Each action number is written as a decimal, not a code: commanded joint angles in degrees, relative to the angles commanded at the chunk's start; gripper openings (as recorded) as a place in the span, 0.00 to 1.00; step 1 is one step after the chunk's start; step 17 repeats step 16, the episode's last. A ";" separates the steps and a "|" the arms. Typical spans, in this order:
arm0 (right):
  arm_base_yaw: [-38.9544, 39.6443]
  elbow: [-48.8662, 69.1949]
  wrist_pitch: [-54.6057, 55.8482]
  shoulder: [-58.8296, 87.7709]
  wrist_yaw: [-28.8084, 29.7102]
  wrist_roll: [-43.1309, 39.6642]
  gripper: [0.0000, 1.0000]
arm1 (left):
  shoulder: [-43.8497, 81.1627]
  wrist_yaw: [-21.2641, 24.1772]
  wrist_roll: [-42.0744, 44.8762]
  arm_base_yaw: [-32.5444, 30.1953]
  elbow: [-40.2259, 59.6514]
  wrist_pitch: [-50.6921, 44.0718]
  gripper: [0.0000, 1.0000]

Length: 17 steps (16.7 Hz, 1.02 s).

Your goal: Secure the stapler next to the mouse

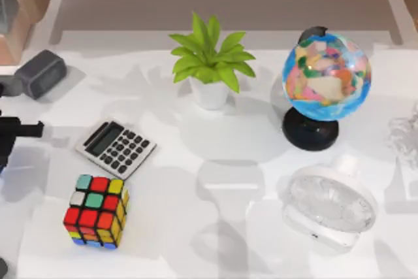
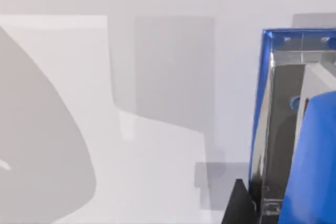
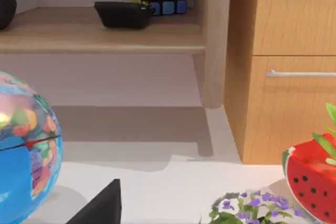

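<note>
Showing the left gripper [image 2: 239,205] close against the stapler [image 2: 294,129] in the left wrist view: the stapler is a bright blue bar with a shiny metal inner channel, seen from very near over the white table [image 2: 157,171], and a dark part of the gripper sits just beside its lower end. Whether these jaws are open, closed, or gripping the stapler cannot be told. In the top view the left arm [image 1: 16,132] reaches in as a dark shape at the table's left edge, between a grey rounded object [image 1: 40,73] farther back and the multicoloured puzzle cube [image 1: 96,211] nearer the front. A calculator [image 1: 116,149] lies tilted just behind the cube, apart from it. A green potted plant [image 1: 210,63] stands near the middle rear of the table, and a globe [image 1: 325,80] on a black base stands to its right. A white round fan [image 1: 330,207] rests in front of the globe. The right gripper [image 3: 102,205] appears as a dark wedge in the right wrist view, near the globe and facing a wooden shelf [image 3: 105,35] and a cabinet [image 3: 283,66]; the state of its jaws cannot be told either. A watermelon-patterned pot [image 3: 312,179] and purple flowers [image 3: 252,208] stand near the cabinet
</note>
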 joint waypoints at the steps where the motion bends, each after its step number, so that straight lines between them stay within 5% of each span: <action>1: 0.00 0.00 0.00 0.00 0.00 0.00 1.00 | 0.00 0.00 0.00 0.00 0.00 0.00 0.30; 10: 0.00 0.00 0.00 0.00 0.00 0.00 1.00 | 0.00 0.00 0.00 0.00 0.00 0.00 0.98; 17: 0.00 0.00 0.00 0.00 0.00 0.00 1.00 | 0.00 0.00 0.00 0.00 0.00 0.00 1.00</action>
